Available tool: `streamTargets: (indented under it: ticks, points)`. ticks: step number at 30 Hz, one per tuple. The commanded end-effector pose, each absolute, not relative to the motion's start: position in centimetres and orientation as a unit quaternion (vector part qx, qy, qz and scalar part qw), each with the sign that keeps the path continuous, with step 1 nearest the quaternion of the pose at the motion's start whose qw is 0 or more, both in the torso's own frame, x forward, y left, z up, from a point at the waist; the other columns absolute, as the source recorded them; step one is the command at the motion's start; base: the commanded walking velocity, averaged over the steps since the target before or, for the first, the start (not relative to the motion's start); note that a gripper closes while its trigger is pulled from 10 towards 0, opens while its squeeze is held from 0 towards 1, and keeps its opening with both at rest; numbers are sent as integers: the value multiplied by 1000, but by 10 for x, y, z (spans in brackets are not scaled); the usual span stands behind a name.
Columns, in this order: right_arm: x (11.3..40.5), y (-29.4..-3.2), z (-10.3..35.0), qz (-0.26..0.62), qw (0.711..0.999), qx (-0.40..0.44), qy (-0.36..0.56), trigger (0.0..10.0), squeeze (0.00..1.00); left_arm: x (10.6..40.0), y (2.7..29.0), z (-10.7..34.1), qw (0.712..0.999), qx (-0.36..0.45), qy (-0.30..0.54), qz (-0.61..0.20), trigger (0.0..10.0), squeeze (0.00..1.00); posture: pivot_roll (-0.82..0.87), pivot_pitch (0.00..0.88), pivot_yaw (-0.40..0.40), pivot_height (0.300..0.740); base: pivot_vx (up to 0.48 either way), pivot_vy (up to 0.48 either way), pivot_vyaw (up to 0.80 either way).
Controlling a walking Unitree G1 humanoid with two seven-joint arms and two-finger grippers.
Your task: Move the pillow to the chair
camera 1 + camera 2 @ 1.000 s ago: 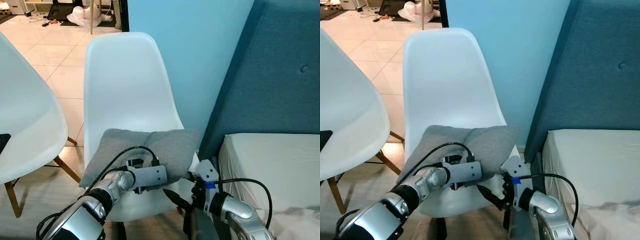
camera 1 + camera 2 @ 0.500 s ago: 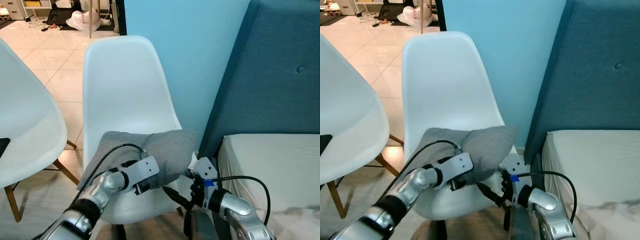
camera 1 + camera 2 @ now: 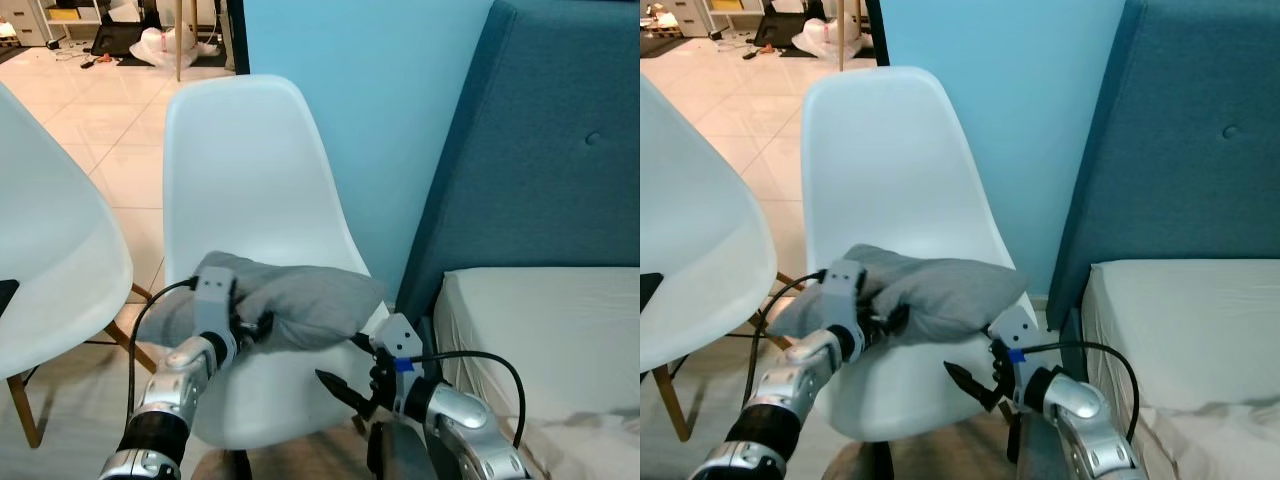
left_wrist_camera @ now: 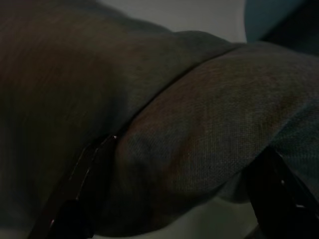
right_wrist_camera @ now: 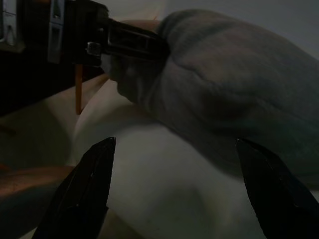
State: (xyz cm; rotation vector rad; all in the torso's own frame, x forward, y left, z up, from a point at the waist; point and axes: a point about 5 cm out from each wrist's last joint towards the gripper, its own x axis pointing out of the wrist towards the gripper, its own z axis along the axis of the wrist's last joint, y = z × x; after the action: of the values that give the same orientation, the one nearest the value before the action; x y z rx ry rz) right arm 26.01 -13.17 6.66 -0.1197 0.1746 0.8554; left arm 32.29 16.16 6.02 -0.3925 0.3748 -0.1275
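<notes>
Grey woven fabric, soft and matte with a fine even weave, covers the pillow (image 3: 290,300), which sits at the lower centre of the left eye view on the seat of the white chair (image 3: 245,180). It is plump and bunched up, folded over itself with a deep crease, its near-left part lifted off the seat where the left pincer (image 3: 245,330) has its black fingers closed on a fold of the cloth; in the left wrist view the fabric bulges between the two dark fingers (image 4: 75,199). The right pincer (image 3: 345,390), low and right of centre, hangs at the seat's right side with its fingers reaching over the seat, spread wide and nothing between them. As for the job, the pillow already rests on the chair, so the carrying looks done; what seems left is to let the cloth go, let it settle flat, and draw both arms back. That chair is a smooth, glossy moulded shell with a tall rounded back. A second white shell chair (image 3: 50,250) on wooden legs stands at the left edge, over pale glossy floor tiles (image 3: 110,110). At right, a teal upholstered headboard (image 3: 540,150) with a button tuft rises behind a bed (image 3: 540,320) with a cream sheet, against a light blue wall (image 3: 390,90).
</notes>
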Motion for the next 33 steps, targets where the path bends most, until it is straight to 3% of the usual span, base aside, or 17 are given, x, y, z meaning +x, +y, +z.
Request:
streamTargets:
  ticks: [1,3,4,6,8,9,11,12,13,15,23,26,27,28,29,31,33]
  points:
    - [259,-132,63,411,905,-65,88,10000,0,318,179,60,971,-149,185,-25,10000,0,-50,62,-20,589,0,0,0]
    - [260,-132,62,410,905,-68,90,10000,0,313,173,59,979,36,184,-77,10000,0,-47,61,-21,589,0,0,0]
    - [260,-132,62,410,905,-68,90,10000,0,313,173,59,979,36,184,-77,10000,0,-47,61,-21,589,0,0,0]
    - [261,-132,61,410,905,-72,91,10000,0,311,162,64,972,126,161,-119,10000,0,-49,60,-25,589,0,0,0]
    - [262,-133,61,409,904,-78,93,10000,0,308,147,67,924,299,120,-206,10000,0,-48,59,-26,589,0,0,0]
    - [262,-133,61,409,904,-78,93,10000,0,308,147,67,924,299,120,-206,10000,0,-48,59,-26,589,0,0,0]
    - [263,-133,60,408,905,-80,94,10000,0,300,135,61,857,409,109,-295,10000,0,-46,59,-30,589,0,0,0]
    - [264,-134,60,407,905,-83,94,10000,0,300,133,60,849,414,110,-309,10000,0,-46,59,-30,589,0,0,0]
    - [264,-134,60,406,905,-83,94,10000,0,302,131,62,853,407,109,-309,10000,957,-46,59,-30,589,0,0,0]
    - [265,-134,60,405,906,-84,94,10000,0,304,128,64,860,392,110,-309,10000,1000,-47,59,-31,589,0,0,0]
    - [265,-134,61,403,907,-84,91,10000,0,320,114,88,899,292,101,-312,10000,1000,-54,59,-23,589,0,0,0]
    - [263,-135,60,402,907,-87,92,10000,0,319,121,92,860,368,93,-341,10000,1000,-54,60,-22,589,0,0,0]
    - [263,-135,60,402,907,-87,92,10000,0,319,121,92,860,368,93,-341,10000,1000,-54,60,-22,589,0,0,0]
    - [262,-136,59,403,906,-89,92,10000,0,323,127,94,841,430,73,-322,10000,1000,-54,60,-22,589,0,0,0]
    - [262,-136,59,403,906,-92,93,10000,0,329,134,101,839,466,44,-277,10000,39,-52,60,-23,589,0,0,0]
    - [261,-136,58,405,904,-95,93,10000,0,332,136,105,895,358,72,-258,10000,0,-49,61,-24,589,0,0,0]
    - [261,-136,58,407,904,-97,93,10000,0,331,136,105,898,346,79,-262,10000,0,-47,61,-25,589,0,0,0]
